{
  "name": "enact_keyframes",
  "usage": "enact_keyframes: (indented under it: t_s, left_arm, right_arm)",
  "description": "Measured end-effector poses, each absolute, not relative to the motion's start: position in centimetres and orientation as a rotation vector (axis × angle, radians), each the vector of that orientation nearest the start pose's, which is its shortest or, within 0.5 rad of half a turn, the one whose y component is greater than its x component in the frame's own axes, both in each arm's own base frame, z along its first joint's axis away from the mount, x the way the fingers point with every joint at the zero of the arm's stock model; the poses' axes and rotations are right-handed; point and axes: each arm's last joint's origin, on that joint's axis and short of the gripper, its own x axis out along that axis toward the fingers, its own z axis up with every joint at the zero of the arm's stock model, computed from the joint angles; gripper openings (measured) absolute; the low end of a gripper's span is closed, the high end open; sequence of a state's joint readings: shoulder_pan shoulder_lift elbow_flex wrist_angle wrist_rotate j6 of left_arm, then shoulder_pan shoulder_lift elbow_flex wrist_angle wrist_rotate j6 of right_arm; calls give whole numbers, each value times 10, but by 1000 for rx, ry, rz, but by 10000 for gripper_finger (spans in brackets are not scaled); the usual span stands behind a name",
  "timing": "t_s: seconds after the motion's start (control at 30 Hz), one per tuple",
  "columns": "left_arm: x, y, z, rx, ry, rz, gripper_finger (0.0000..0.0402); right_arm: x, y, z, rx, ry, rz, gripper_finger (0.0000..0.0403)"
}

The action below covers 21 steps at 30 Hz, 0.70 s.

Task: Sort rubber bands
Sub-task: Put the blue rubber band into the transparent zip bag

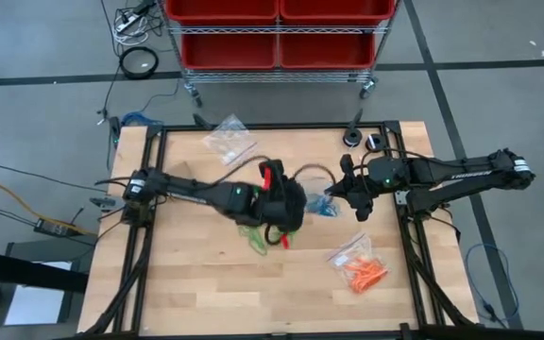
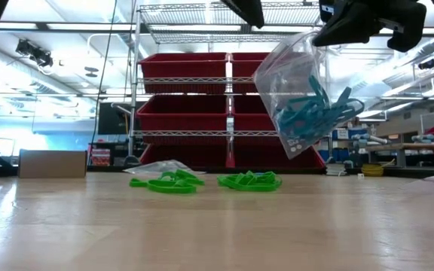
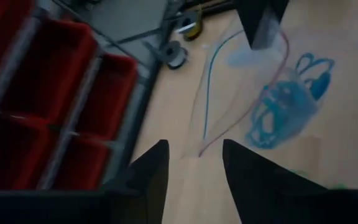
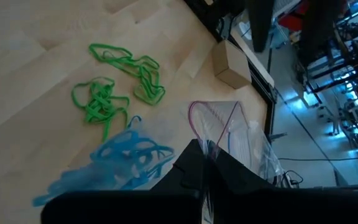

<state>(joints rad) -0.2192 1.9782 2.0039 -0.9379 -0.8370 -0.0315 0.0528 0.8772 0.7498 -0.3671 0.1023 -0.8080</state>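
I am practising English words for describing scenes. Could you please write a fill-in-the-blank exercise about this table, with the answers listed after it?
1. The clear bag held up by the right gripper contains ____ rubber bands.
2. The loose green bands lie on the ____.
3. The fingers of the left gripper are ____.
4. The bag near the table's front right holds ____ bands.

Answers: blue; table; open; orange

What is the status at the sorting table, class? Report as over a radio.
Right gripper shut on clear bag of blue rubber bands, lifted. Left gripper open, empty, beside the bag. Green rubber bands loose on table. Nothing in the way.
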Motion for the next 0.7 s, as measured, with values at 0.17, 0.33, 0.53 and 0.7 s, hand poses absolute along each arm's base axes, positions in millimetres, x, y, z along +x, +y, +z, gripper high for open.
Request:
enact_keyframes:
  t_s: [0.17, 0.33, 0.53, 0.7]
  left_arm:
    - [411, -83, 326, 456, 797, 617, 157]
    - [414, -83, 269, 392, 851, 555, 157]
    - [406, -73, 215, 269, 763, 477, 157]
    - [397, -66, 181, 203, 705, 356, 156]
  right_arm:
    - [187, 7, 289, -826, 487, 154, 0]
    - [187, 7, 289, -823, 485, 152, 0]
    - [187, 7, 289, -810, 488, 150, 0]
    - [187, 6, 290, -808, 483, 144, 0]
